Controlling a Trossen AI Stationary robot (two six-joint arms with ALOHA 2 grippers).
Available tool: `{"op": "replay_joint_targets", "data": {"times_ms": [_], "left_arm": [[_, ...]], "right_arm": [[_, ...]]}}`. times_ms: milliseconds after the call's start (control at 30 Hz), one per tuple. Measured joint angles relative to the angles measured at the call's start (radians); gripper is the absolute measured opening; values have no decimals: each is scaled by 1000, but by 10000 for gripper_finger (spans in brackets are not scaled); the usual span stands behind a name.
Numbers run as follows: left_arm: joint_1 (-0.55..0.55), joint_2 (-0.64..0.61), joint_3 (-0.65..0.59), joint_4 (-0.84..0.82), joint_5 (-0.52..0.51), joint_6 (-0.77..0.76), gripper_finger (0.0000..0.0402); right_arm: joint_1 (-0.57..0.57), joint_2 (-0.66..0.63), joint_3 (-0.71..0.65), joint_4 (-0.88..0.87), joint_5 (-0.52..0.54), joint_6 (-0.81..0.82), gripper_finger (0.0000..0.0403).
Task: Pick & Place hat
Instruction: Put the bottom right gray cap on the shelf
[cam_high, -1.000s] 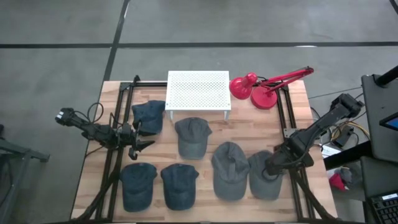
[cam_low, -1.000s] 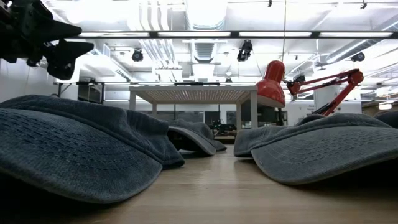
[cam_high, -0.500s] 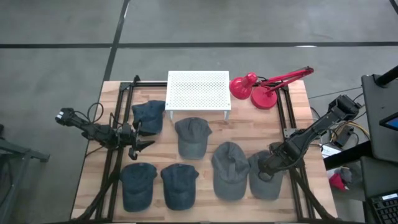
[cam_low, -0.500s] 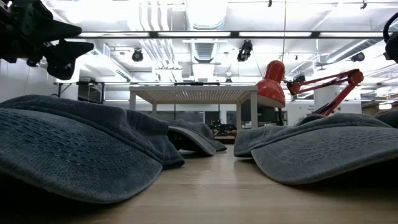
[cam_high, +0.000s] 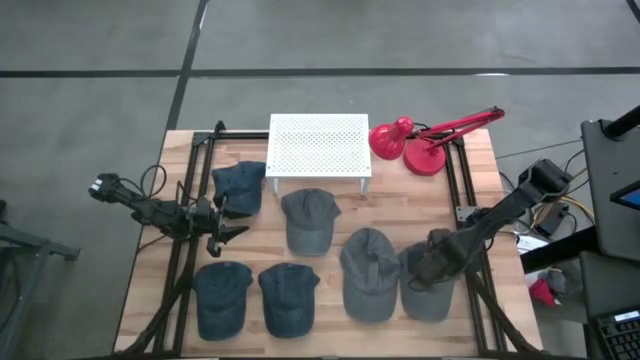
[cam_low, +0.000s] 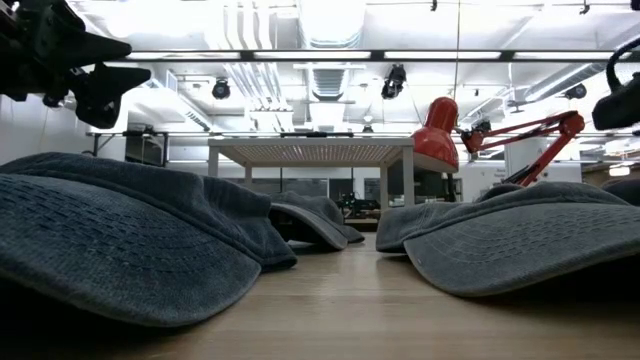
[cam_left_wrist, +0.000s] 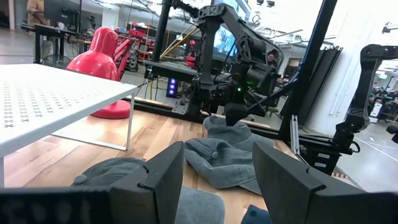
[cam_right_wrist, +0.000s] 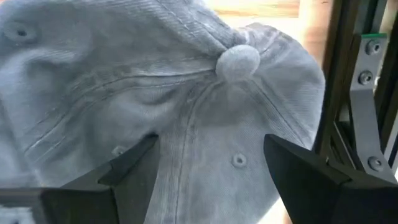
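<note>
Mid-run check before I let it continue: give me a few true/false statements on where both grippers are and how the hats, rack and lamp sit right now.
1. The right gripper is over the rightmost grey hat, fingers open. True.
2. The right gripper has that hat lifted off the table. False: the hat lies flat between the open fingers, not gripped.
3. The left gripper is closed on the dark blue hat. False: it is open and holds nothing, beside that hat.
4. A hat sits on top of the white perforated rack. False: the rack top is bare.
5. The red desk lamp stands just right of the rack. True.
</note>
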Motion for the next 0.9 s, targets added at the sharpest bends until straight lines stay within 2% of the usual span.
{"op": "replay_joint_targets", "data": {"times_ms": [233, 467, 667, 900], "left_arm": [[0, 0, 0, 0, 0, 0, 195], [0, 0, 0, -1, 0, 0, 195], [0, 0, 0, -1, 0, 0, 195], [0, 0, 0, -1, 0, 0, 195]], "right_arm": [[0, 92, -7, 44, -5, 10, 289], [0, 188, -10, 104, -13, -14, 264], [-1, 239, -6, 130, -24, -13, 217], [-1, 197, -11, 143, -38, -3, 132]]}}
